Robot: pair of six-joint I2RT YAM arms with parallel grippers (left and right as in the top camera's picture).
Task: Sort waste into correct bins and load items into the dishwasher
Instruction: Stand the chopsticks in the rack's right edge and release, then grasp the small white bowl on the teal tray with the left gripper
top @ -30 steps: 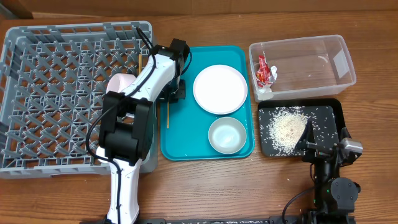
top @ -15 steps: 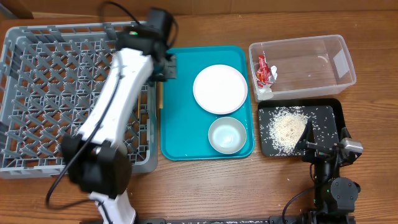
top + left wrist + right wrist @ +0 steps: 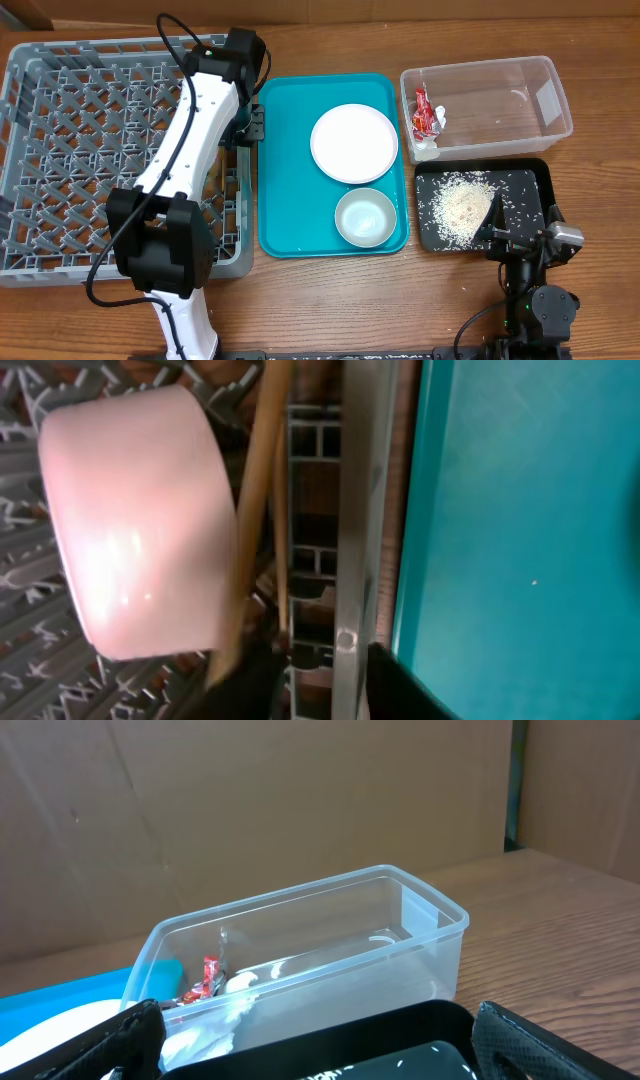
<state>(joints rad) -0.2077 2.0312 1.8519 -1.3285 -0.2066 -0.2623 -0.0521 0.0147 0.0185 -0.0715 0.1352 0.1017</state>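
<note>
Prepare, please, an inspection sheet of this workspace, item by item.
Surface: wooden table.
Job's things: pink bowl and chopsticks at the dish rack edge; plate and bowl on teal tray; red packet and white scrap in clear tub; rice in black tray.
Clutter: nothing seen.
Grippers: left gripper over the rack's right edge, jaws unclear; right gripper open at the black tray.
Cables: black cable loops by the left arm.
Surroundings: cardboard wall.
</note>
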